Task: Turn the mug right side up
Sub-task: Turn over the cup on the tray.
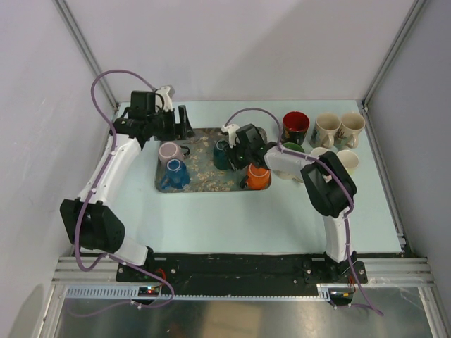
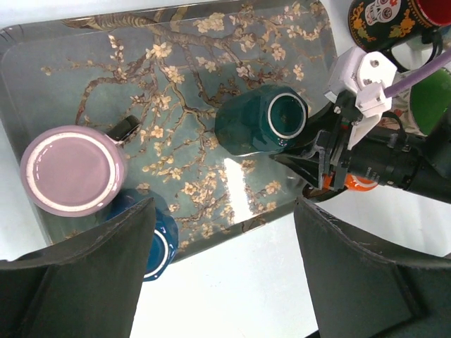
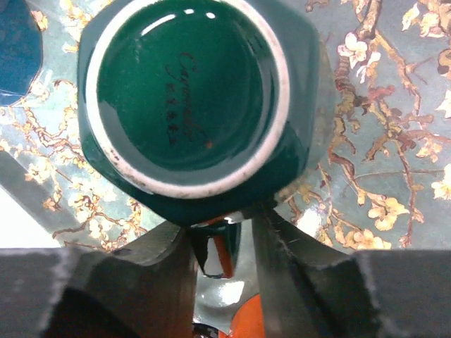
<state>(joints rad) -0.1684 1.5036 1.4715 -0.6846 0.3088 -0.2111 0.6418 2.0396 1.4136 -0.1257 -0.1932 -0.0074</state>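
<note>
A dark green mug [image 1: 221,155] stands base up on the blossom-patterned tray [image 1: 211,184]. Its white-ringed base fills the right wrist view [image 3: 190,91] and also shows in the left wrist view [image 2: 246,127]. My right gripper [image 1: 237,151] sits at its right side, and its fingers [image 3: 222,239] are closing on the mug's handle [image 3: 236,246]. My left gripper [image 1: 184,123] is open and empty, hovering above the tray's far edge. A pink mug [image 2: 72,169] and a blue mug [image 2: 158,243] also stand base up on the tray's left part.
An orange mug [image 1: 258,176] sits at the tray's right front corner, close under my right gripper. A black-and-red skull mug [image 1: 295,127], two cream mugs [image 1: 326,129], a green-lined mug [image 1: 292,148] and a white mug [image 1: 347,160] stand right of the tray.
</note>
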